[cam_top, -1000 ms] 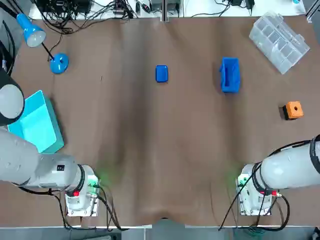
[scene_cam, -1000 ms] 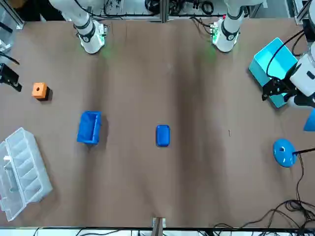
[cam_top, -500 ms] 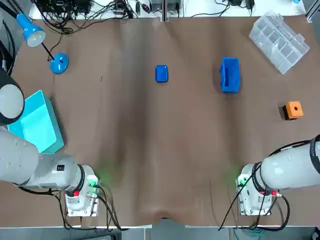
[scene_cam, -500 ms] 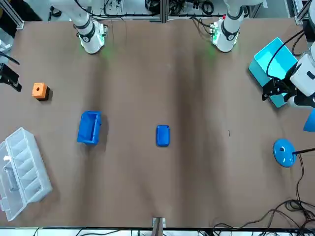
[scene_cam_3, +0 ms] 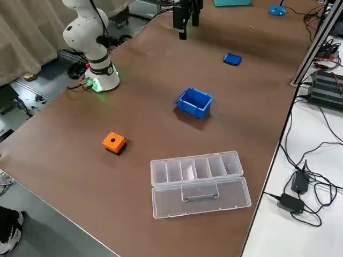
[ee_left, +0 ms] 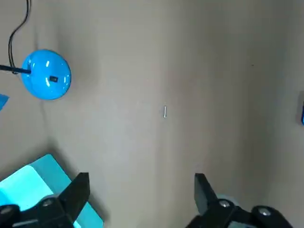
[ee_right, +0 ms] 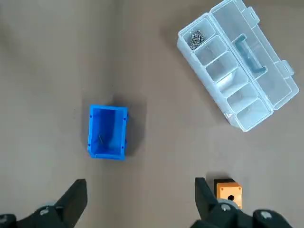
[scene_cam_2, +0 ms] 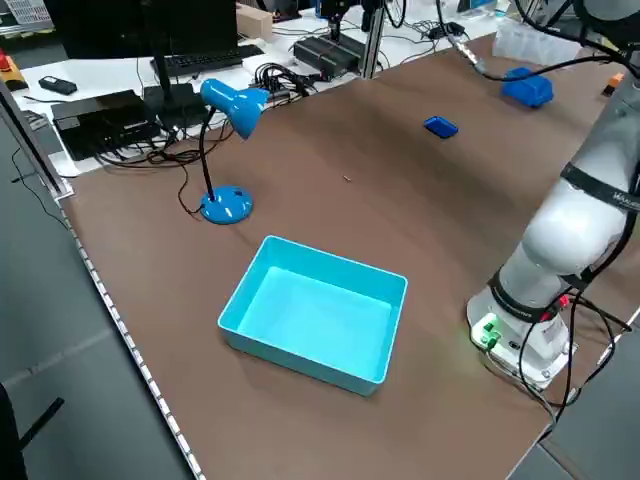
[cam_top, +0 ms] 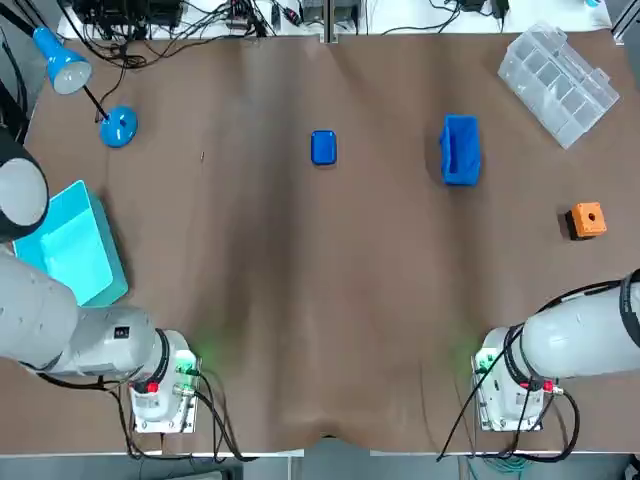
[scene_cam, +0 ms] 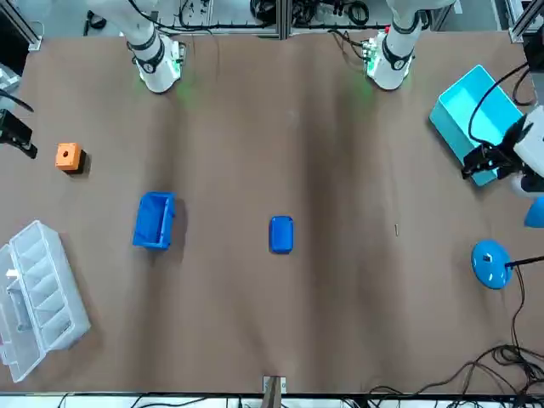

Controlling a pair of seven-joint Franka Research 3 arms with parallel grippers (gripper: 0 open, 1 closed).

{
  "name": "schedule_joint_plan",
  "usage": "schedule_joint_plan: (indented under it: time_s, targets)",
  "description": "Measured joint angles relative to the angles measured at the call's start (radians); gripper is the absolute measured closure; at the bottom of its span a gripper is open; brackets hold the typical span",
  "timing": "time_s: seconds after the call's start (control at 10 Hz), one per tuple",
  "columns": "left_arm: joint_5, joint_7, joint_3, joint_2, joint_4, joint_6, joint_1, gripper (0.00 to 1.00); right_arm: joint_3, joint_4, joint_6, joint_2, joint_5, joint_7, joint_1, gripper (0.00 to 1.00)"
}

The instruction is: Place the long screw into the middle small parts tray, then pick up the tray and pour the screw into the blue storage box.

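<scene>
Well apart from the left end effector (ee_left: 141, 184) lies the long screw (ee_left: 165, 111).

Count: 1 long screw (ee_left: 165, 111), 1 small blue tray (cam_top: 323, 147), 1 blue storage box (cam_top: 460, 150), 1 clear compartment case (cam_top: 558, 83), 1 orange block (cam_top: 587, 220), 1 blue desk lamp (cam_top: 117, 127), 1 cyan bin (cam_top: 70, 245). 2 arms: left arm (cam_top: 40, 320), right arm (cam_top: 580, 345).

Bare table (cam_top: 300, 300) around long screw (ee_left: 165, 111), lamp base (cam_top: 117, 128) near its left
</scene>
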Motion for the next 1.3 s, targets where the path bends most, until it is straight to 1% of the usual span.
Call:
schedule_joint_plan:
  time_s: [0.2, 0.3, 0.9, 1.0, 1.1, 1.3]
  targets:
    - [0.0, 0.0, -0.001, 0.02, -0.025, 0.034, 0.0, 0.01, 0.0, 0.0, 0.0, 0.0, 0.0, 0.0, 0.0, 0.0]
    - [0.0, 0.0, -0.001, 0.027, -0.06, 0.078, 0.0, 0.01, 0.0, 0.0, 0.0, 0.0, 0.0, 0.0, 0.0, 0.0]
    - [0.0, 0.0, 0.0, 0.051, -0.355, 0.449, 0.012, 0.0, 0.0, 0.001, 0.0, 0.0, 0.0, 0.0, 0.0, 0.0]
    - [-0.001, -0.009, -0.001, 0.072, -0.392, 0.504, 0.012, 0.0, 0.0, 0.001, 0.0, 0.0, 0.0, 0.0, 0.0, 0.0]
    - [-0.001, -0.039, -0.009, 0.106, -0.413, 0.549, 0.011, 0.0, 0.0, 0.001, 0.0, 0.0, 0.0, 0.0, 0.0, 0.0]
    - [-0.001, -0.107, -0.044, 0.189, -0.42, 0.625, 0.0, 0.0, -0.001, 0.001, 0.0, 0.0, 0.0, 0.0, 0.0, 0.0]
